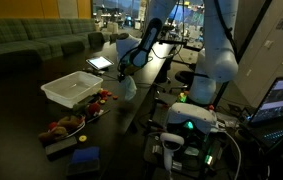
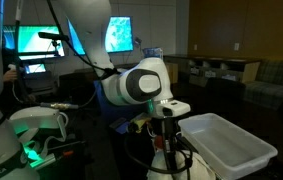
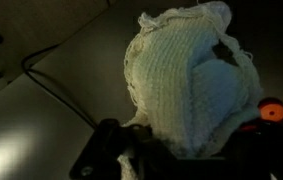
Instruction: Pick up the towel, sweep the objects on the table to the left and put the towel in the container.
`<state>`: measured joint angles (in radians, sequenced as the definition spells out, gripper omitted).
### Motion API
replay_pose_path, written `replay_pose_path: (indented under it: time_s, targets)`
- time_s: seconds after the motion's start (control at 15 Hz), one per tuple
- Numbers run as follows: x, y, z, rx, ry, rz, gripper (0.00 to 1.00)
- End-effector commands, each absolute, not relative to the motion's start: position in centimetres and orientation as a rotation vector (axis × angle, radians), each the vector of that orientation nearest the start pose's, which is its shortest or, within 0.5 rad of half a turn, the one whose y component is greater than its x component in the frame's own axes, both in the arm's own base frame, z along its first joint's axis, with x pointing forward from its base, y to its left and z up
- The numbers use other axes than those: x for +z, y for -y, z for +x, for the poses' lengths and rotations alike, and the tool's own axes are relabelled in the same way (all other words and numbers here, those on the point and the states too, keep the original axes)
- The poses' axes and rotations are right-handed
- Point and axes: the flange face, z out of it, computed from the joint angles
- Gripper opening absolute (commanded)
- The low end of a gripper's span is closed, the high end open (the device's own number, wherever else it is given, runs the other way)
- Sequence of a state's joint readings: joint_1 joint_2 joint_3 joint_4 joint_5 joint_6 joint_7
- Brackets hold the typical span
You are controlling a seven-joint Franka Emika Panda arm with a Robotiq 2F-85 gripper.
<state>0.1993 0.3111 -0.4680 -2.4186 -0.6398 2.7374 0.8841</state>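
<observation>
A pale knitted towel (image 3: 186, 80) hangs bunched from my gripper (image 3: 171, 150), which is shut on its top end. In an exterior view the gripper (image 1: 124, 72) holds the towel (image 1: 128, 88) just above the dark table, right of the white container (image 1: 71, 88). Colourful small objects (image 1: 81, 115) lie on the table near the container's front; two of them, red and yellow, show at the right edge of the wrist view (image 3: 279, 106). In an exterior view the arm's wrist (image 2: 141, 84) partly blocks the towel; the container (image 2: 226, 145) stands at the lower right.
A black cable (image 3: 56, 85) runs across the table under the towel. A tablet (image 1: 100, 62) lies beyond the container. A blue object (image 1: 83, 157) sits at the table's near end. Sofas (image 1: 31, 40) stand behind, monitors and equipment (image 1: 191, 125) beside the table.
</observation>
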Motion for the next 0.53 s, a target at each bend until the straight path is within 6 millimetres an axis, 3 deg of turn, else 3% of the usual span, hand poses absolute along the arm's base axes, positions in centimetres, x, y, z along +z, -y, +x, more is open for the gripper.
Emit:
replay_pose_path:
  time_s: [0.0,0.47]
  targets:
    - [17.7,13.0,52.0,-0.357,-1.069,-3.394,0.04]
    - [11.5,13.6,57.6,-0.404,-1.174,-3.41,0.04]
